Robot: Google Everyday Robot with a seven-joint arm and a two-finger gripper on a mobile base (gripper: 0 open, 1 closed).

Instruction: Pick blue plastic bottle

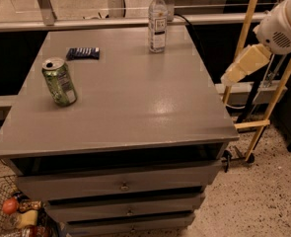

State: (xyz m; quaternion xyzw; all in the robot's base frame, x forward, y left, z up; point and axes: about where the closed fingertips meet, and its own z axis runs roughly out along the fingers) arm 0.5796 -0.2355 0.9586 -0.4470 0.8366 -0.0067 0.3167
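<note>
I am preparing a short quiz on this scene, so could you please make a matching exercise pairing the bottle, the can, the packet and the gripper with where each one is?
Things:
1. blue plastic bottle
2. green can
3. dark blue packet
4. gripper

Places:
A. in the air, beyond the right edge of the table
B. standing at the far edge of the table, right of centre
C. standing on the left side, closest of the three items to the front
D. lying flat on the far left part of the table

Pairs: 1-B, 2-C, 3-D, 4-A.
</note>
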